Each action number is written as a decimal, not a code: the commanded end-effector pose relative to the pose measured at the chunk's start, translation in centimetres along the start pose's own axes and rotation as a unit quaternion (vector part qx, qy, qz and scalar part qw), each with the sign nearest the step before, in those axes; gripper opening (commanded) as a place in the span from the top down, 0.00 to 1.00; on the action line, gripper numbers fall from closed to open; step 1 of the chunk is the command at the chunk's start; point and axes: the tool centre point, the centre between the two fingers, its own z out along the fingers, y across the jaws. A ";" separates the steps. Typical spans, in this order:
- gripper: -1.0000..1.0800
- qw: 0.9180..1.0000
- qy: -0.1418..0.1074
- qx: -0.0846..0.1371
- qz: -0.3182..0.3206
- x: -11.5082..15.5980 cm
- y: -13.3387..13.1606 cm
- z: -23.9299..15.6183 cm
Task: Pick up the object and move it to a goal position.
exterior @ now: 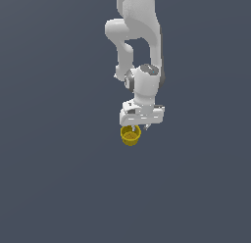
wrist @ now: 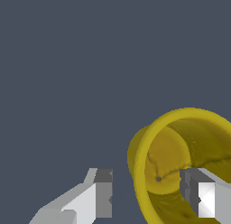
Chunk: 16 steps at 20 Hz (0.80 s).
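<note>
Sim render, one white Panda arm (exterior: 139, 31) reaching down from the top edge of the exterior view, wrist bent so the hand (exterior: 136, 128) points at the plain dark grey-blue desk (exterior: 54, 178).

Yellow cup (exterior: 130, 135): sits directly under the hand, toward the exterior view's left end of the white hand body. Open round rim visible, inside a duller ochre than the outer wall. The top of the cup is overlapped by the hand in that view.

Wrist view: cup (wrist: 180, 164) is seen mouth-on, rim towards the camera, bottom visible with a small dark dot and some crease lines in the inner surface. Cup is partly cut off by the frame edge.

Hand (wrist: 149, 193) state: the two fingers are spread with a clear gap, not clamped on anything. One finger (wrist: 101, 196) is outside the cup, beside its outer wall with a strip of desk showing between them. The other finger (wrist: 198, 193) sits in front of the cup's mouth, apparently inside the rim, so the near wall of the cup lies between the two fingers. Can't tell whether either pad touches the wall.

Can't tell from either view whether the cup rests on the desk or is off it; no shadow to judge by.
</note>
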 end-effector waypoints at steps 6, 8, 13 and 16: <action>0.38 1.000 0.000 0.000 0.000 0.0 0.0 0.6; 0.38 1.000 0.000 0.000 0.000 0.0 0.0 1.2; 0.38 1.000 0.001 0.000 -0.001 -0.1 0.0 2.6; 0.38 1.000 0.001 0.000 -0.001 -0.1 0.0 2.8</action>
